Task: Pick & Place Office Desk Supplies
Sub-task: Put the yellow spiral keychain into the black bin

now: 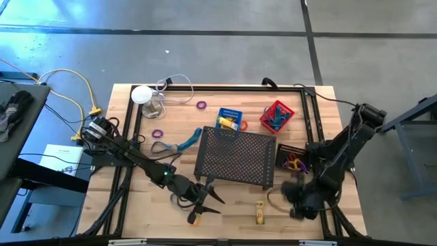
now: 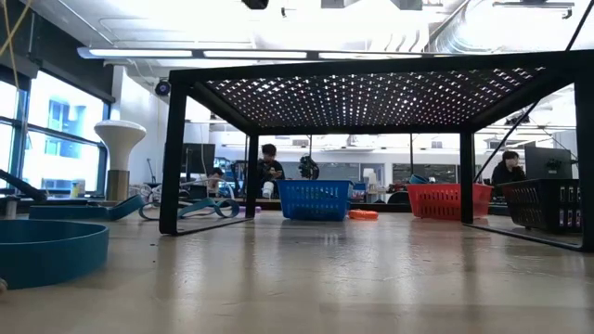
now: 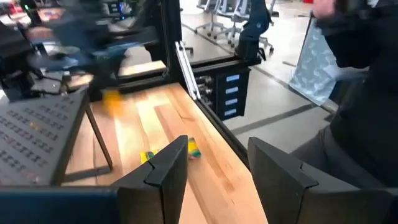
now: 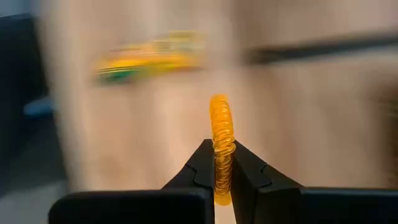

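At lower centre of the high view, the left gripper point(image 1: 208, 199) stood with fingers part open, empty, over an orange ring point(image 1: 195, 220). A yellow packet point(image 1: 259, 213) lay to its right; the right gripper point(image 1: 295, 195) sat lower right, beside the mesh tray point(image 1: 235, 158).

Low view: tray legs point(image 2: 173, 158), blue basket point(image 2: 314, 199) and red basket point(image 2: 449, 200) behind.

Left wrist view: fingers point(image 3: 166, 169) apart, packet point(image 3: 193, 149) past them.

Right wrist view: right gripper point(image 4: 221, 163) pinched on an orange coil ring point(image 4: 221, 144); blurred yellow packet point(image 4: 146, 59) beyond.
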{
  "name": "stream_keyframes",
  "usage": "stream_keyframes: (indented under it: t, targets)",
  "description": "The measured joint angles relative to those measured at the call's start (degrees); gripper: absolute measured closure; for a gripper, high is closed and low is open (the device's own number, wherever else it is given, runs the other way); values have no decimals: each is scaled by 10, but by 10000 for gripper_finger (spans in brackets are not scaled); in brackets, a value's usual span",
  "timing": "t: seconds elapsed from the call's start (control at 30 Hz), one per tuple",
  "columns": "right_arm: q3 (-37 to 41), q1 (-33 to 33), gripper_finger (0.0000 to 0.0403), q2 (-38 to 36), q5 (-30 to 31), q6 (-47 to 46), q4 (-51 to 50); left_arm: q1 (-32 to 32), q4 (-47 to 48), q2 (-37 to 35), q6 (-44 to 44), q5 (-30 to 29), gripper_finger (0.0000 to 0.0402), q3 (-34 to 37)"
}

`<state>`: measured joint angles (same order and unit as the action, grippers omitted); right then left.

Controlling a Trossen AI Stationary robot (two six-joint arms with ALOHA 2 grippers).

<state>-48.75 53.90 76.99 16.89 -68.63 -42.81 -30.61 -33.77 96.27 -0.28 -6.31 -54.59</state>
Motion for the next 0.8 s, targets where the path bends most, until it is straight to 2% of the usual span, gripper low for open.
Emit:
stream_keyframes:
  t: [0.23,0.33,0.47,0.6,0.7,0.8]
  targets:
    - [0,4,392,-45,106,-243,-293,-3,6,0,-24,0,239,0]
    - [2,-10,392,-46,116,-304,-374,-6,21,0,-73,0,239,0]
    - [24,-38,392,-45,112,-301,-367,-6,40,0,-108,1,239,0]
    - [58,-78,392,-45,70,-297,-342,-5,46,-1,-105,-2,239,0]
    - [71,-98,387,-45,72,-289,-326,-5,61,-3,-120,-45,239,0]
    - [71,-106,362,-45,83,-286,-314,-4,110,-15,-156,-96,239,0]
